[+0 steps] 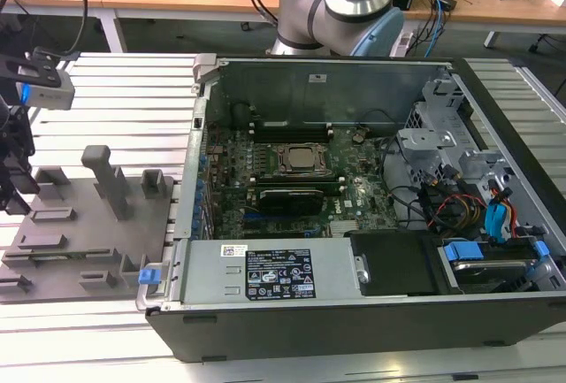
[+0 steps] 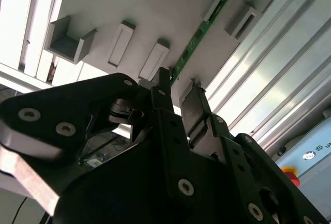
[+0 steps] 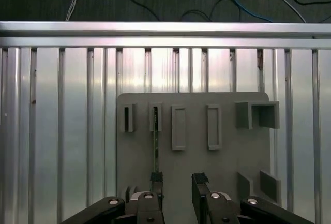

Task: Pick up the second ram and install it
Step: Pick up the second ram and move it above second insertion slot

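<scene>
A slatted metal table holds an open computer case and, beside it, a grey tray. The black gripper, fingers apart, hovers over the tray. The second ram, a slim green board, stands on edge in a tray slot, one end near a fingertip.

green ram, grey tray, black hand

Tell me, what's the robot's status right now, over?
Gripper open, above the grey tray. Memory stick on edge in its tray slot, not gripped. Stick lines up with one finger, not the gap.
</scene>
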`<move>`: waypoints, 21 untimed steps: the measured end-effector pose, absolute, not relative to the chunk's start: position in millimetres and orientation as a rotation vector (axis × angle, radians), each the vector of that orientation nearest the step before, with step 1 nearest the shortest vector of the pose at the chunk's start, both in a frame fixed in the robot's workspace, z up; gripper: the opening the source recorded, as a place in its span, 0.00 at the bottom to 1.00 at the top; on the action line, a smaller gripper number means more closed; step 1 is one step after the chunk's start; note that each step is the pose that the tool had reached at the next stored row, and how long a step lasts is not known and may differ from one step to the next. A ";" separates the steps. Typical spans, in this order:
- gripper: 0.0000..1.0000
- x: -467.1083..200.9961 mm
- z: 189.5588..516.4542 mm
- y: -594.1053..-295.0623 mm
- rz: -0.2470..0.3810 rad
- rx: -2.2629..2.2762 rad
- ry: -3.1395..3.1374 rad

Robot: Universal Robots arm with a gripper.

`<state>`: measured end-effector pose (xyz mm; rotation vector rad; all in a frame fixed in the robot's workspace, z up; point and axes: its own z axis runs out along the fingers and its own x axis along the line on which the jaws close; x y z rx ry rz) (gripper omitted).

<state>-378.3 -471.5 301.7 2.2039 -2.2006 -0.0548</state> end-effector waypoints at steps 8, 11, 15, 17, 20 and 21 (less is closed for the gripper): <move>0.36 -378.3 292.0 -471.8 -0.055 2.204 -2.201; 0.36 -378.3 289.8 -471.9 -0.055 2.204 -2.201; 0.36 -378.3 286.0 -472.3 -0.055 2.204 -2.201; 0.36 -378.3 283.2 -472.6 -0.055 2.204 -2.200; 0.36 -378.3 278.8 -478.1 -0.055 2.205 -2.200; 0.36 -378.2 277.1 -481.2 -0.055 2.205 -2.199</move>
